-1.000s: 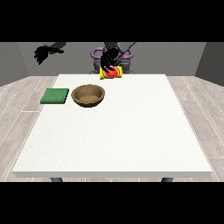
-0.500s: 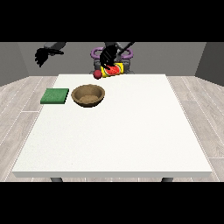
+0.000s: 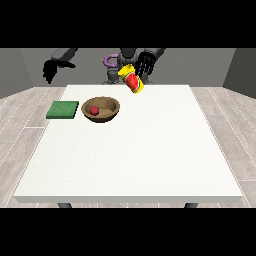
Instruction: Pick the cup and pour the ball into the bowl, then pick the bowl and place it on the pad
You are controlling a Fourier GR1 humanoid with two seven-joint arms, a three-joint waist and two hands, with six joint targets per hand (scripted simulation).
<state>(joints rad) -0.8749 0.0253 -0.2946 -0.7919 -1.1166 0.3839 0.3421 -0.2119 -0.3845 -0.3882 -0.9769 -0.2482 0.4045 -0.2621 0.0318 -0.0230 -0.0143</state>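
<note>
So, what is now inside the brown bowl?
Inside the bowl lies one small red ball, toward the side nearest the green pad. The near wall of the bowl hides a small part of its floor; nothing else shows inside.

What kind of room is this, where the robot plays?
Probably a plain test room for robot practice, not a kitchen: one big white table, a pale plank floor and bare grey walls. Only a bowl, a small red ball, a cup and a green pad are out.
</note>
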